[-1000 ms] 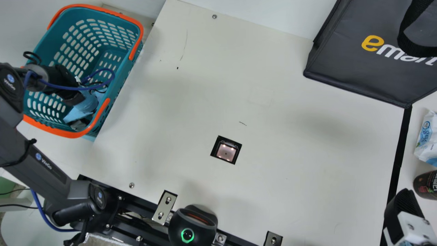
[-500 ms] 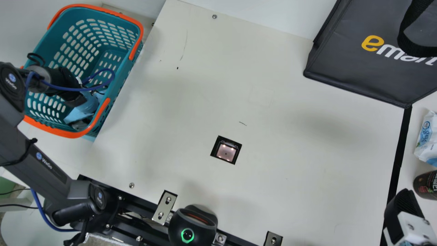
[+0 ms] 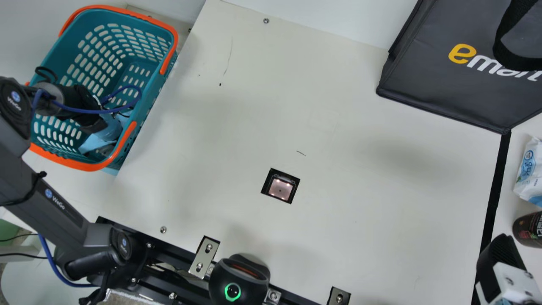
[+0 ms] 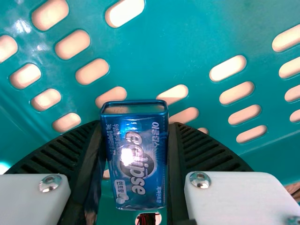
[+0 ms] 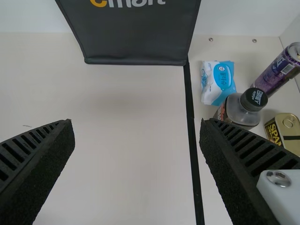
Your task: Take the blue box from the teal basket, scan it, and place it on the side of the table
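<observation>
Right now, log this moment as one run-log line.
left claw: gripping blue box in teal basket | right claw: open over table | scan: pending

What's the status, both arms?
Left end effector shut on box, inside basket. Right end effector open, empty, over table. Basket wall close by; may snag on lift.

"emart" on the bag (image 3: pixel 423 80) — "eclipse" on the blue box (image 4: pixel 136 164), "WeGo" on the left arm (image 3: pixel 46 186) — probably "SPAM" on a can (image 5: pixel 287 131).
</observation>
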Tool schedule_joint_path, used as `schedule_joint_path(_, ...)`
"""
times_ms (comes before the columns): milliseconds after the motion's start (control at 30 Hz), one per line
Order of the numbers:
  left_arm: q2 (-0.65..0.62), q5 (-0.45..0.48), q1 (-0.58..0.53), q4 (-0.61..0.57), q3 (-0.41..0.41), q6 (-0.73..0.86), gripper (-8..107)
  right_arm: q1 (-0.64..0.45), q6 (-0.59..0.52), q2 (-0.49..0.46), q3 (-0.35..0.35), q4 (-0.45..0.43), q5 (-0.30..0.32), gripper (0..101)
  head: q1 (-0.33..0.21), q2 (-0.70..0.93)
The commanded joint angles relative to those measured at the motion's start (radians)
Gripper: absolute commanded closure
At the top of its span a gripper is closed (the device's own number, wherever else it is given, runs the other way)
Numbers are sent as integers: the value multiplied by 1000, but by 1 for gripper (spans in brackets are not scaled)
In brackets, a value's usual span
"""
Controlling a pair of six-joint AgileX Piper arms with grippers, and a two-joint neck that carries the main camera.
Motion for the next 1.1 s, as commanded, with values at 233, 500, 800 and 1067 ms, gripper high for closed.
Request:
schedule_joint_path(233, -42, -8, -16, 40, 2, -6, 107, 0, 0, 0, 0, 0, 1, 6, -29, 2)
schedule_joint_path(500, -87, -4, -36, 90, -7, -17, 107, 0, 0, 0, 0, 0, 1, 6, -29, 2)
schedule_joint_path(800, -130, 20, -51, 139, -24, -23, 107, 0, 0, 0, 0, 0, 1, 6, -29, 2)
schedule_joint_path(1067, -169, 53, -58, 154, -43, -6, 107, 0, 0, 0, 0, 0, 1, 6, -29, 2)
